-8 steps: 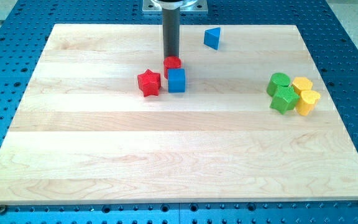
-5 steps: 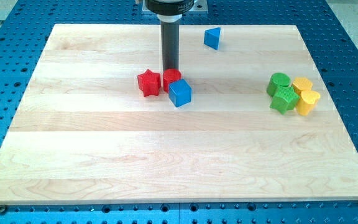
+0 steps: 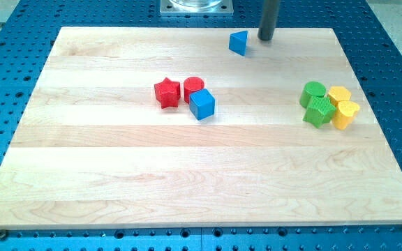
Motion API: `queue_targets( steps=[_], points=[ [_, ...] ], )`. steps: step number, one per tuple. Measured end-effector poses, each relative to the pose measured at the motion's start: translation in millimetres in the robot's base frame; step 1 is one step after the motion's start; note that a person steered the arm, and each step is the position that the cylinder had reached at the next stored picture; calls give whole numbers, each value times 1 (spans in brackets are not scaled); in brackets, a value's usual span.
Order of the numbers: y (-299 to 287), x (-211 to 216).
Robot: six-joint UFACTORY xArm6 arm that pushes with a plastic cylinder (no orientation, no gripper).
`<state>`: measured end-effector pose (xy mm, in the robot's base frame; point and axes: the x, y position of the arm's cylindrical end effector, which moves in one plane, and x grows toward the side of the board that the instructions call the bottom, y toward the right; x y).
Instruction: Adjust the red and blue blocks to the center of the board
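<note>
A pale wooden board (image 3: pixel 201 174) lies on a blue perforated worktop (image 3: pixel 5 28). The end effector is a plain dark rod with nothing to open or close and nothing held; my tip (image 3: pixel 266 39) rests at the board's top edge, touching no block. Just to the view's left of my tip, close but apart, stands the blue triangular block (image 3: pixel 238 42). Well below and to the view's left of my tip sits a cluster: the red star block (image 3: pixel 167 92), the red cylinder (image 3: pixel 193 88) beside it, and the blue cube (image 3: pixel 202 104) touching the cylinder. Below and to the view's right of my tip, well apart, are two green blocks (image 3: pixel 317 104) and two yellow blocks (image 3: pixel 343 106), grouped near the board's right edge. Judged progress: the cluster lies somewhat above and left of the board's centre, needing a small push; the blue triangular block remains far from centre.
</note>
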<state>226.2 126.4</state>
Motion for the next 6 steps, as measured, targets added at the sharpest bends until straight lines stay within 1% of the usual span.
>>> queue_targets(
  steps=[1,2,4,5,6],
  points=[
    [-41,21],
    [-68,45],
    [-124,49],
    [-140,53],
    [-143,44]
  ],
)
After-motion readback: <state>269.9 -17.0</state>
